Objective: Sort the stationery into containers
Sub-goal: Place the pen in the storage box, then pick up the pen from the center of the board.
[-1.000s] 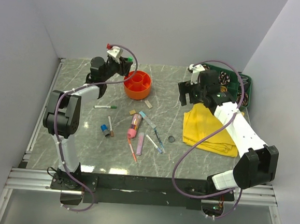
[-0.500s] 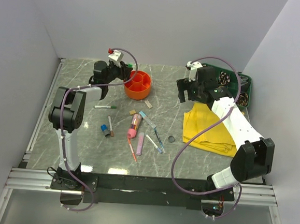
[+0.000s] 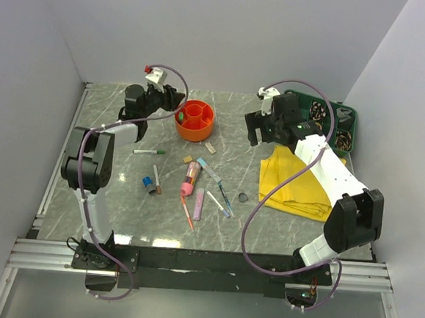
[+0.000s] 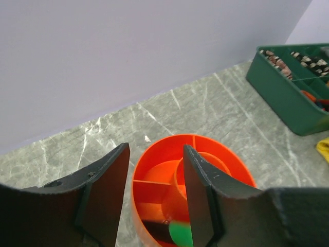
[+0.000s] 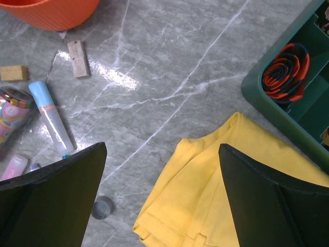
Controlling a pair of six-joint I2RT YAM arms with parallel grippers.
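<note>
The orange organiser (image 3: 195,120) stands at the back centre. A green-capped marker (image 3: 180,116) lies in its near-left ring compartment, also seen in the left wrist view (image 4: 180,234). My left gripper (image 3: 169,102) is open and empty just left of and above the organiser (image 4: 205,154); its midpoint is (image 4: 156,154). My right gripper (image 3: 261,130) is open and empty above bare table beside the yellow cloth (image 5: 216,190); its midpoint is (image 5: 162,154). The green tray (image 3: 345,125) is at the back right. A pink tube (image 3: 190,176), several pens (image 3: 220,196), a blue cap (image 3: 147,181) and a dark disc (image 5: 102,207) lie on the table.
A green-capped pen (image 3: 149,152) lies left of the pile. Two erasers (image 5: 78,51) lie near the organiser. A light-blue-capped marker (image 5: 51,118) lies nearby. The tray (image 5: 267,103) holds an orange and dark coil (image 5: 287,71). White walls close in the back and sides.
My left gripper has let go of the green-capped marker, which now lies in the organiser. My right gripper has shifted slightly left and back.
</note>
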